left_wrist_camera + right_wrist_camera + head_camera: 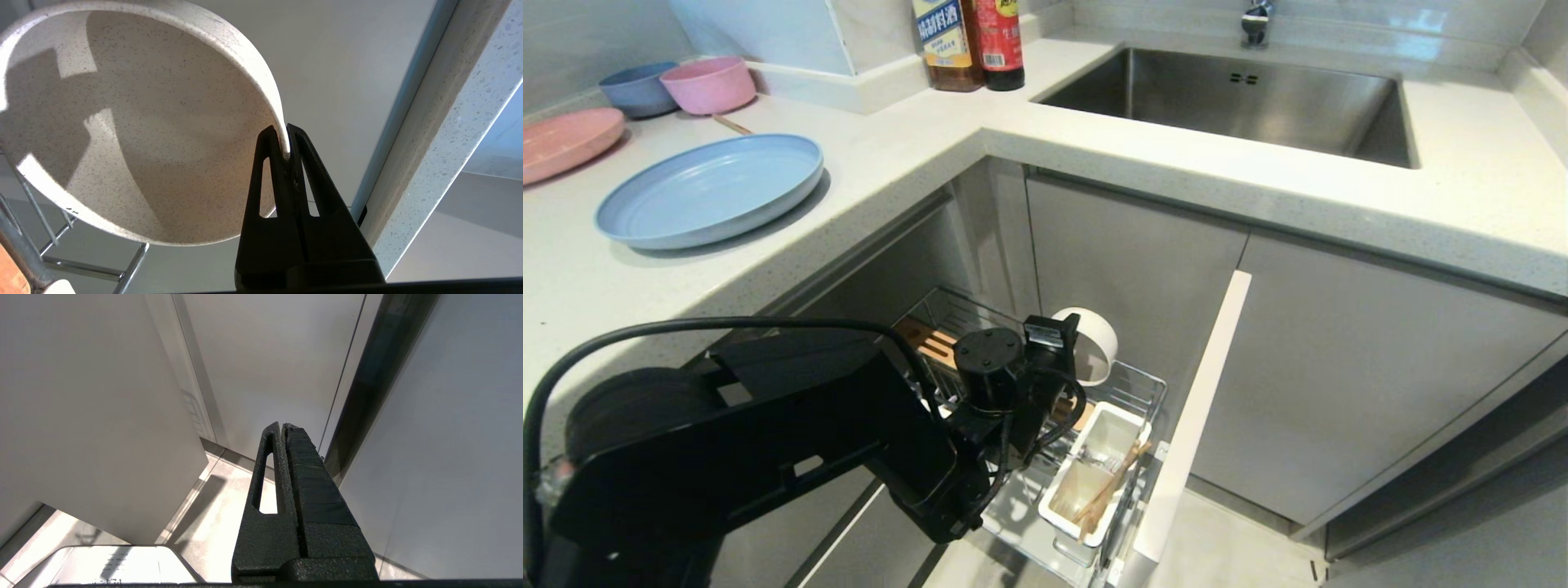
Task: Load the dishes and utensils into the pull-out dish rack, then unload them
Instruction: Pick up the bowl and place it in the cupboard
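The left arm is reaching down from the worktop (915, 163) corner into the pull-out dish rack (1131, 384), and its left tool (288, 141) is clamping the rim of the cream bowl (135, 122), which is tilting on its side above the wire basket.

One blue plate (711, 189) is lying flat on the worktop, with one pink plate (564, 143) and two small bowls, one blue (637, 88) and one pink (709, 83), behind it. Two bottles (968, 41) are standing beside the sink (1241, 102). The chopsticks (1107, 488) are leaning in the white utensil cup (1094, 465).

Only the left wrist view is showing the fingers pinching the bowl's rim; the head view is hiding them behind the arm. The right tool (284, 428), seen only in its own wrist view, is resting with fingers together, holding nothing, beside plain cabinet panels.
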Robot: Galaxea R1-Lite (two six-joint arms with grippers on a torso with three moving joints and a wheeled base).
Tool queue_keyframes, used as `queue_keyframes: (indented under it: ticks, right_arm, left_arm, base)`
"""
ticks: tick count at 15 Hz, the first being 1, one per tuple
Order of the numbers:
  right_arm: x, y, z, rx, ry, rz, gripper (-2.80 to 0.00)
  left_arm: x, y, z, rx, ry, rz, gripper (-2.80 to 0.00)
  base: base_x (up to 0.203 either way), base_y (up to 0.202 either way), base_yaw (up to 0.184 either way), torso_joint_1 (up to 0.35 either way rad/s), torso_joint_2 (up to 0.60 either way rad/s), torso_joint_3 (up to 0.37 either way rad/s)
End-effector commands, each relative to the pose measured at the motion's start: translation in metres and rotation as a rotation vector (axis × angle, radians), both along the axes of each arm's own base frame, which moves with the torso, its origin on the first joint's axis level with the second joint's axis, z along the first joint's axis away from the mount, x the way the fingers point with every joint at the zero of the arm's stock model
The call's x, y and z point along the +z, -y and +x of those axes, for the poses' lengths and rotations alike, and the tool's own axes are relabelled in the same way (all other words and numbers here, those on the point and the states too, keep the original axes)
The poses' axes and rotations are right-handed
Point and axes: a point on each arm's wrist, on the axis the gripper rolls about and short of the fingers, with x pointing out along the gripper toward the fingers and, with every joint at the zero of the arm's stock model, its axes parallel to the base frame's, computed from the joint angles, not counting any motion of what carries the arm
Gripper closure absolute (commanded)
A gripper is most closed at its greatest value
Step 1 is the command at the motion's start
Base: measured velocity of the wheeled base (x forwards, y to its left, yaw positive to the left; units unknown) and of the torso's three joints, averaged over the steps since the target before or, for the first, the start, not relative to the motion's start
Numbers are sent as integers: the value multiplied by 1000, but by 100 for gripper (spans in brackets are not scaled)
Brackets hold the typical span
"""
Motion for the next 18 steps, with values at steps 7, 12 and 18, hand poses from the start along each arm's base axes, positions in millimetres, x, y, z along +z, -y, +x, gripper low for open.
queue_keyframes:
  ticks: [7, 12, 18]
  right_arm:
    - [0, 0, 0, 0, -2, 0, 0]
    - [0, 0, 0, 0, -2, 0, 0]
    - [0, 0, 0, 0, -2, 0, 0]
  left_arm:
    - [1, 1, -2, 6, -1, -12, 0]
    - [-1, 4, -4, 33, -10, -3, 0]
    - [-5, 5, -3, 43, -11, 15, 0]
  base:
    - [0, 0, 0, 0, 0, 0]
    - [0, 0, 0, 0, 0, 0]
    - [0, 0, 0, 0, 0, 0]
